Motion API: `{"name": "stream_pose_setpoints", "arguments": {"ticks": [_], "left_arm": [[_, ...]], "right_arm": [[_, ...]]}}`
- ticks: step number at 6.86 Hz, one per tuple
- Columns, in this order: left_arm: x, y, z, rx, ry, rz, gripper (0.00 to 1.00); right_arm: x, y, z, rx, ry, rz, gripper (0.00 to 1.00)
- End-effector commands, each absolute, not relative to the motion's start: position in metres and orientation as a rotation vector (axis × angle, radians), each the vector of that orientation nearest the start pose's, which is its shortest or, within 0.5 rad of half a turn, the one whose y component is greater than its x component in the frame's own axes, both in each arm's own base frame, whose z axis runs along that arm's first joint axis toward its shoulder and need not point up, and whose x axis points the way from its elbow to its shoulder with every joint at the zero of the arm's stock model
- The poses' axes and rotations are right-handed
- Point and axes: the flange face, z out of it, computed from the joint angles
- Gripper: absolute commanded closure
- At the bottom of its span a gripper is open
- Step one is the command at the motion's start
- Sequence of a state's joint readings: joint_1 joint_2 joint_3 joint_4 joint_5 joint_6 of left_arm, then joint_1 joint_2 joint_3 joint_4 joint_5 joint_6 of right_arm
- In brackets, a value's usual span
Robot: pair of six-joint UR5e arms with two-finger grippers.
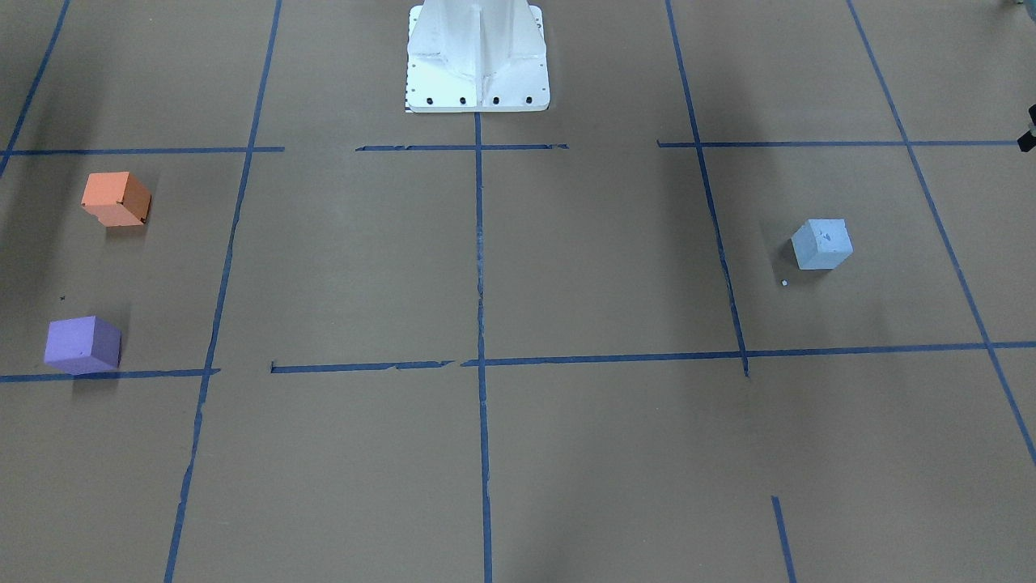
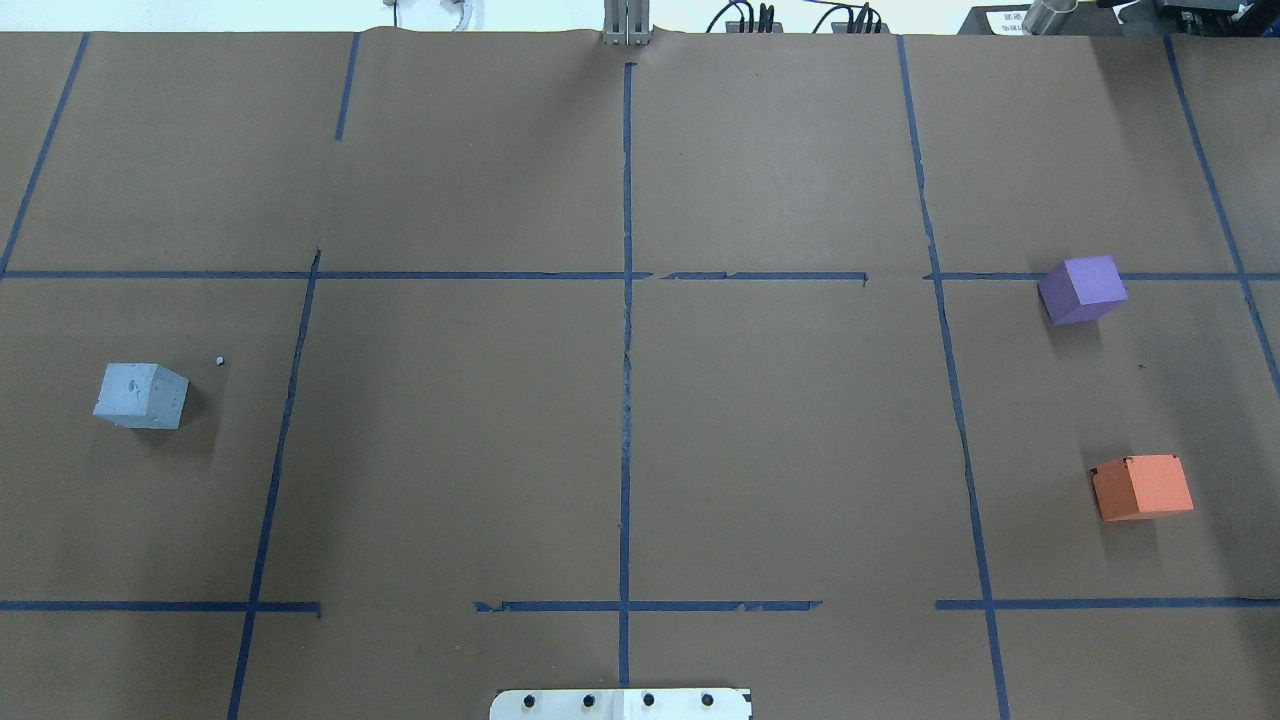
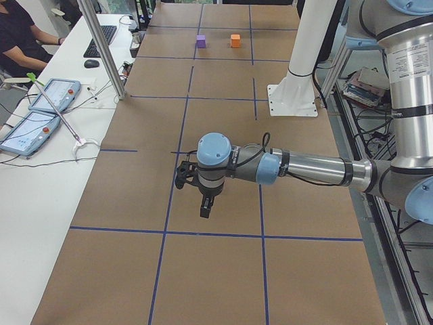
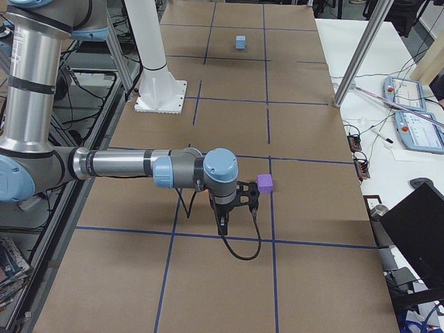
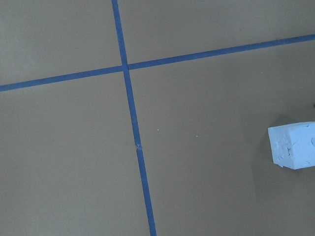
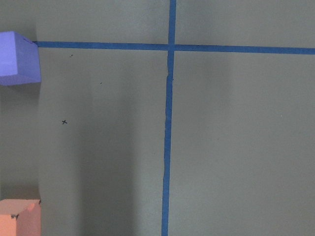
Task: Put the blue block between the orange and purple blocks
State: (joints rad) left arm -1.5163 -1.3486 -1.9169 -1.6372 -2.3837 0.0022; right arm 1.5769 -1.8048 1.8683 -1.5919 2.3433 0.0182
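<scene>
The light blue block (image 1: 821,243) sits alone on the brown paper on my left side (image 2: 141,395), and at the right edge of the left wrist view (image 5: 293,146). The orange block (image 2: 1142,487) and the purple block (image 2: 1082,289) sit on my right side with a gap between them; both show at the left edge of the right wrist view, purple (image 6: 17,58) and orange (image 6: 18,218). My left gripper (image 3: 204,208) hangs above the table near the blue block, which is hidden there. My right gripper (image 4: 223,223) hangs next to the purple block (image 4: 265,183). I cannot tell whether either is open or shut.
The white robot pedestal (image 1: 477,57) stands at the table's middle edge. Blue tape lines (image 2: 626,400) form a grid on the paper. A side table with tablets (image 3: 40,115), a metal post (image 3: 101,47) and a seated person (image 3: 17,34) lie beyond the table's far edge.
</scene>
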Motion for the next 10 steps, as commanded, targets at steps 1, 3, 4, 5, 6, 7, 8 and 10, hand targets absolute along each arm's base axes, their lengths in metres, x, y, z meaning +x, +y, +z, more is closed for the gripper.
{"name": "stream_pose_setpoints", "arguments": {"ticks": [1,3,4,5,6,7,8,10], "left_arm": [[-0.038,-0.409,0.575,0.159,0.821,0.127,0.00],[-0.039,-0.406,0.576,0.162,0.813,0.126,0.00],[-0.039,-0.406,0.575,0.163,0.812,0.125,0.00],[-0.038,-0.407,0.578,0.160,0.810,0.125,0.00],[-0.038,-0.407,0.577,0.160,0.810,0.125,0.00],[-0.038,-0.407,0.576,0.162,0.816,0.127,0.00],[-0.038,-0.407,0.575,0.163,0.819,0.127,0.00],[-0.033,-0.408,0.578,0.152,0.821,0.129,0.00]], "right_arm": [[0.058,-0.398,0.616,0.020,-0.773,0.032,0.00],[0.057,-0.398,0.618,0.016,-0.774,0.033,0.00],[0.057,-0.398,0.617,0.017,-0.775,0.033,0.00],[0.056,-0.398,0.617,0.017,-0.775,0.030,0.00],[0.056,-0.397,0.617,0.017,-0.775,0.027,0.00],[0.055,-0.398,0.616,0.041,-0.775,0.015,0.00],[0.046,-0.400,0.617,0.047,-0.776,-0.012,0.00],[0.040,-0.401,0.615,0.045,-0.779,-0.027,0.00]]}}
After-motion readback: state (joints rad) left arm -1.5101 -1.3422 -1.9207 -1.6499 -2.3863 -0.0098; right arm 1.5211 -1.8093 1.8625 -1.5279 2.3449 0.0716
